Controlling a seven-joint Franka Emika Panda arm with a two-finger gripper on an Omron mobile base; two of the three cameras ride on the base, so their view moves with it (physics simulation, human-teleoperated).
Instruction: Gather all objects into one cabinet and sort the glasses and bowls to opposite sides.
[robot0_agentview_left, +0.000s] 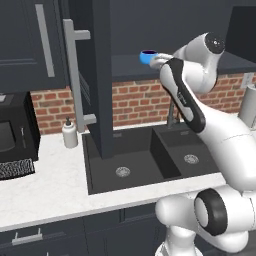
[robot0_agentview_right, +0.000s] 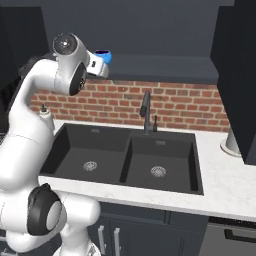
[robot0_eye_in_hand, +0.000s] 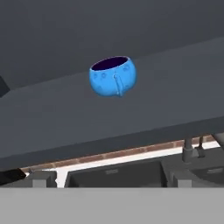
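Note:
A small bright blue bowl (robot0_eye_in_hand: 113, 76) stands upright on the bottom shelf of the open dark cabinet (robot0_eye_in_hand: 175, 100), above the sink. The same bowl (robot0_agentview_left: 147, 56) sits back from the shelf's front edge, and the right base view has the bowl (robot0_agentview_right: 103, 56) just past the hand. My gripper (robot0_agentview_left: 156, 60) is raised to shelf height right beside it, a short way back, open and with nothing between its fingers. From the other side, the gripper (robot0_agentview_right: 100, 63) points into the cabinet (robot0_agentview_right: 165, 67). The glasses are out of view.
The cabinet's left door (robot0_agentview_left: 97, 75) swings out over the sink, bar handle (robot0_agentview_left: 74, 75) outward; another door (robot0_agentview_right: 240, 75) hangs open at right. Below are the black double sink (robot0_agentview_left: 135, 160), the faucet (robot0_agentview_right: 146, 111), a soap bottle (robot0_agentview_left: 69, 133) and a dark appliance (robot0_agentview_left: 15, 135).

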